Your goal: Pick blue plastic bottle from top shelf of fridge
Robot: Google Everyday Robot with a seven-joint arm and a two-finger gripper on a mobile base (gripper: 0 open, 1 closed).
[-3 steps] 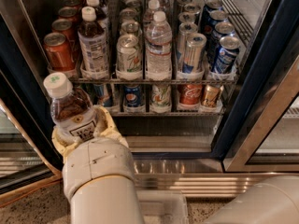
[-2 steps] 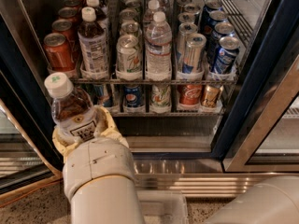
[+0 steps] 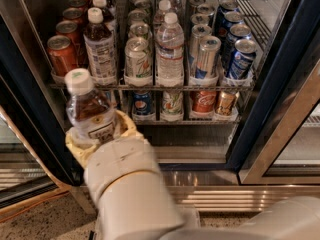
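The blue plastic bottle (image 3: pixel 89 110), clear with brown tea, a white cap and a white label, is upright in my gripper (image 3: pixel 96 135), low at the left and outside the fridge (image 3: pixel 31 119). The cream fingers (image 3: pixel 126 126) are shut around its lower body. It hangs below and in front of the top shelf (image 3: pixel 150 87), a wire rack with lanes of cans and bottles. Another tea bottle (image 3: pixel 100 49) stands in the shelf's second lane from the left.
A clear water bottle (image 3: pixel 169 49) and tall cans (image 3: pixel 138 59) fill the top rack, with red cans (image 3: pixel 62 55) at the left and blue cans (image 3: pixel 241 59) at the right. Short soda cans (image 3: pixel 204 102) sit on the rack below. The open glass door (image 3: pixel 285 124) stands at the right.
My gripper and the tea bottle have shifted a little to the right and slightly up. The cans and bottles on the shelves have not moved.
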